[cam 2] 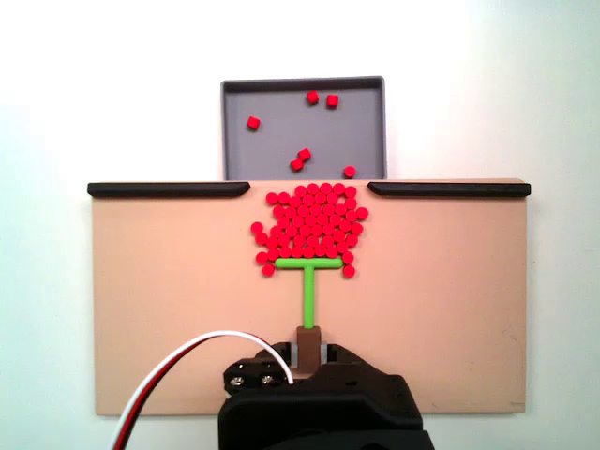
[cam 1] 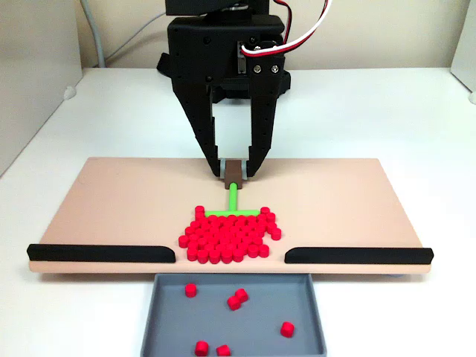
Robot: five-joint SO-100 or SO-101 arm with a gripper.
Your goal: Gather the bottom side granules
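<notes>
Six granules (cam 1: 238, 300) sit in the gray tray (cam 1: 163, 312) nearest me. The rest bunch at the board's (cam 1: 111, 208) gap btwn the black rails (cam 1: 100, 253), w/ my green T-tool (cam 1: 233, 202) behind them so they slide off. Farther back, my gripper (cam 1: 233, 169) fingers pinch its brown handle (cam 1: 234, 171).

The granules (cam 1: 227, 238) are matt red plastic with smooth faces. The T-shaped tool (cam 1: 233, 199) is matt green plastic on a brown block (cam 1: 233, 172). The board (cam 1: 111, 201) is smooth, matt beige. Its two edge rails (cam 1: 100, 253) are matt black. The tray (cam 1: 167, 320) is matt grey plastic. The gripper (cam 1: 234, 169) is black plastic, faintly sheened.
</notes>
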